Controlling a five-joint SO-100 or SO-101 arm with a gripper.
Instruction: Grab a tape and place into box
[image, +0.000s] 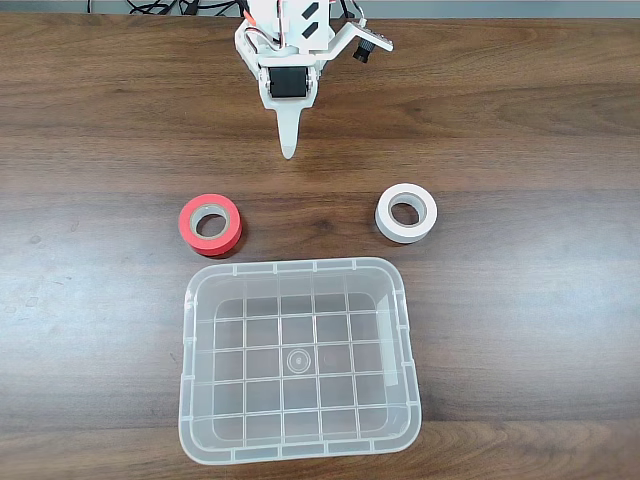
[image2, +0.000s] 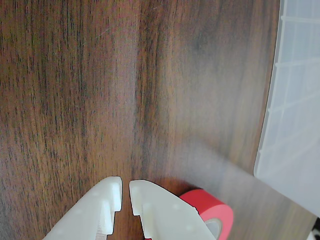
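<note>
The red-orange tape (image: 211, 225) lies flat on the wooden table, just beyond the far left corner of the clear plastic box (image: 300, 268). The box holds nothing. My gripper (image: 289, 150) hangs at the far side of the table, well behind the tape and apart from it, its tip pointing toward the box. In the wrist view the white fingertips of the gripper (image2: 125, 187) stand almost together with nothing between them. There the tape (image2: 212, 212) peeks out at the bottom beside the right finger, and the box (image2: 295, 100) fills the right edge.
A white tape roll (image: 406, 213) lies flat to the right of the red one, near the box's far right corner. Bare wood lies between the two rolls and around the gripper. Cables run along the table's far edge.
</note>
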